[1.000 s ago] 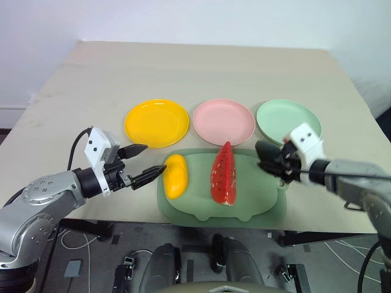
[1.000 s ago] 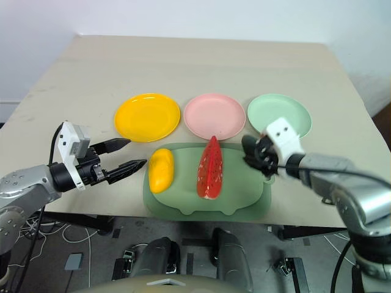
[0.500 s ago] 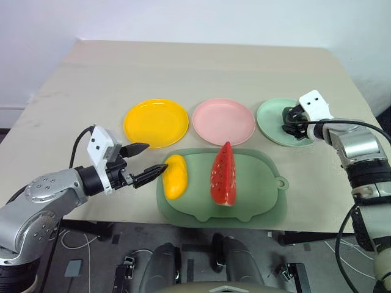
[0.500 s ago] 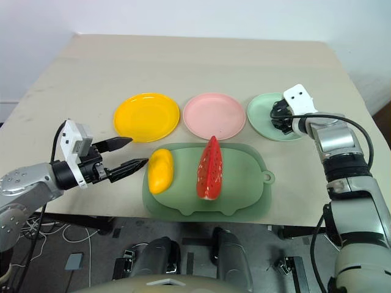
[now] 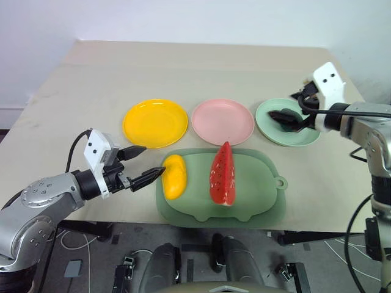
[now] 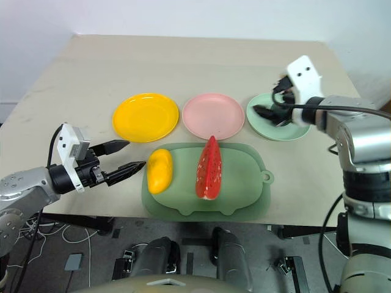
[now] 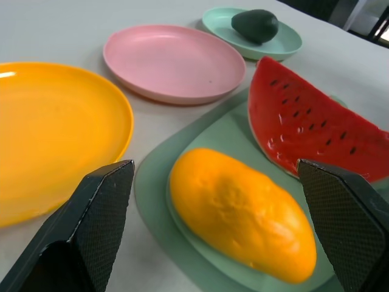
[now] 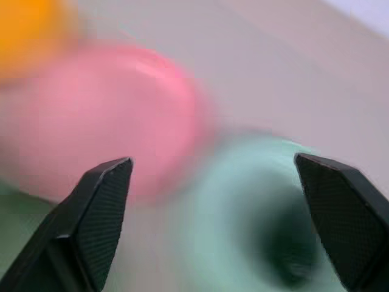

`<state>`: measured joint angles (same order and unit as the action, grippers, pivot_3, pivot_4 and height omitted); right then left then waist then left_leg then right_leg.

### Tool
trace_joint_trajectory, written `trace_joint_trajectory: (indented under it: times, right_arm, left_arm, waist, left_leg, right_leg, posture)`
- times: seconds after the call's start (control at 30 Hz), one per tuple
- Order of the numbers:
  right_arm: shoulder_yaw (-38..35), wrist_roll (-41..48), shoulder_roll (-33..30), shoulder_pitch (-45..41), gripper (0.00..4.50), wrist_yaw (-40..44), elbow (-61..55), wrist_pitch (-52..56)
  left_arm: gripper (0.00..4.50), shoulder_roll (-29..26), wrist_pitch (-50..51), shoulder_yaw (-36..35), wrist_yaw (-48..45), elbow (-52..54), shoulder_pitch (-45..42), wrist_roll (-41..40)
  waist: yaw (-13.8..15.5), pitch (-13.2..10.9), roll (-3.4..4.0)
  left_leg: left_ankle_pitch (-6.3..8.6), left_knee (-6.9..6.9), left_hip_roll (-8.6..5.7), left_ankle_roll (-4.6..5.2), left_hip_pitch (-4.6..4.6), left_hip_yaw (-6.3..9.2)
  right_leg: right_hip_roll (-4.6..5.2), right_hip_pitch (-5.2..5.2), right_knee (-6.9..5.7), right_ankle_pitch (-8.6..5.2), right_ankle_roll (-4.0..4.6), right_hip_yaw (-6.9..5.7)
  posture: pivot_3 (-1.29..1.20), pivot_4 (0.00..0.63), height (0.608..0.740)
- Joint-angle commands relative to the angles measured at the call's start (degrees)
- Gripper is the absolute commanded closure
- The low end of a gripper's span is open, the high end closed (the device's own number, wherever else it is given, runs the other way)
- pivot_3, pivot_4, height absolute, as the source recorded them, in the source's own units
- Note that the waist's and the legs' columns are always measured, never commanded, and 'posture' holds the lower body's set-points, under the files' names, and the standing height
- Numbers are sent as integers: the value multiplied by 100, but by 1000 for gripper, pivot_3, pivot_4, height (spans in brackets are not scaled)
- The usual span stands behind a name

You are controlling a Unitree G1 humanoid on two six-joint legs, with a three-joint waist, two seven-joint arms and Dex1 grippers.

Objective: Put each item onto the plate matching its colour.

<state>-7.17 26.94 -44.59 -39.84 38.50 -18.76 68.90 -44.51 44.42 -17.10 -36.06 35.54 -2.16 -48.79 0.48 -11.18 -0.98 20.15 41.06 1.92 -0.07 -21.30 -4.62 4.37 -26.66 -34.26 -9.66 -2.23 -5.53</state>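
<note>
Avocado delivered, right claw clear.
My right gripper, which carried the avocado a second ago, now hangs wide open just above it on the mint plate. My left gripper stays wide, facing the mango on the tray.

Three plates, three toy foods (one already plated), one tray.
</note>
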Motion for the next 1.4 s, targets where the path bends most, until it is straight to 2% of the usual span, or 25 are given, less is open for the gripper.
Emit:
trace_joint_trajectory:
  times: [0.03,0.1,0.27,0.43,0.63,0.77,0.83,0.93,1.0,1.07,1.17,1.3,1.4]
  right_arm:
    - [-362,638,503,-19,35,-378,-1222,1794]
    - [-165,833,818,21,35,-677,-1667,2262]
    - [163,1380,1466,188,35,-1513,-1706,2360]
    - [933,1546,1040,477,35,-2083,-1854,2360]
    - [1265,1628,574,758,35,-2239,-1904,2360]
    - [1254,1536,488,567,900,-2151,-1845,2360]
    - [1210,1512,497,381,1709,-2086,-1755,2360]
    - [1157,1418,508,-125,2368,-1960,-1421,2213]
    - [1162,1276,505,-510,2406,-1883,-1051,2035]
    - [1510,750,335,-1032,2410,-1702,-170,1239]
    - [1918,274,256,-1371,2410,-1438,579,521]
    - [2765,-739,614,-1816,2410,-928,2359,-1044]
    - [2973,-1157,879,-1996,2410,-584,3226,-1714]
  left_arm:
    - [0,-42,-115,-122,-55,-24,-97,-9]
    - [0,-22,-139,-44,-103,-63,-149,11]
    - [0,35,-152,105,-110,-148,-304,75]
    - [0,65,-155,129,-123,-132,-278,103]
    - [0,91,-151,86,-83,-88,-212,112]
    - [0,85,-163,95,-73,-79,-195,153]
    - [0,87,-162,90,-75,-82,-202,161]
    - [0,81,-157,75,-79,-77,-218,171]
    - [0,73,-152,52,-82,-74,-221,170]
    - [0,62,-139,31,-77,-63,-223,162]
    - [0,58,-142,43,-84,-77,-232,181]
    - [0,97,-112,109,-8,-9,-282,170]
    - [0,105,-97,117,35,36,-284,148]
  waist:
    - [16,0,1]
    - [34,0,1]
    - [25,1,-1]
    - [15,1,0]
    - [16,2,-1]
    - [20,2,-2]
    - [17,2,-2]
    - [13,2,-1]
    - [9,2,-1]
    - [0,1,0]
    - [8,2,-1]
    - [-21,3,-3]
    - [-32,1,0]
  left_leg:
    - [0,2,-1,0,1,1]
    - [0,2,-6,1,-2,1]
    - [1,4,-15,3,-5,2]
    - [1,1,-17,1,-6,1]
    - [1,1,-16,3,-4,1]
    - [2,1,-16,4,-2,2]
    - [2,2,-16,4,-4,2]
    - [2,2,-16,4,-5,2]
    - [2,1,-15,4,-5,2]
    - [2,1,-14,4,-6,1]
    - [2,0,-16,4,-7,0]
    - [3,-1,-16,5,-7,-4]
    - [2,-1,-15,5,-8,-6]
  right_leg:
    - [1,1,0,0,1,-1]
    - [9,0,-1,1,1,-1]
    - [13,1,1,1,1,-3]
    - [12,0,2,0,1,-3]
    - [11,0,2,0,0,-3]
    - [11,2,3,0,0,-3]
    - [11,1,3,0,0,-3]
    - [10,-1,2,0,0,-2]
    - [7,-2,2,0,1,-2]
    - [7,-4,2,0,1,-2]
    - [7,-3,4,0,1,-2]
    - [6,-3,6,0,0,-2]
    - [6,-5,5,0,0,-1]
  posture:
    - [0,150,740]
    - [0,150,740]
    - [0,150,740]
    - [0,150,740]
    - [0,150,740]
    - [0,150,740]
    - [0,150,740]
    - [0,150,740]
    - [0,150,740]
    - [0,150,740]
    - [0,150,740]
    - [0,150,740]
    - [0,150,740]
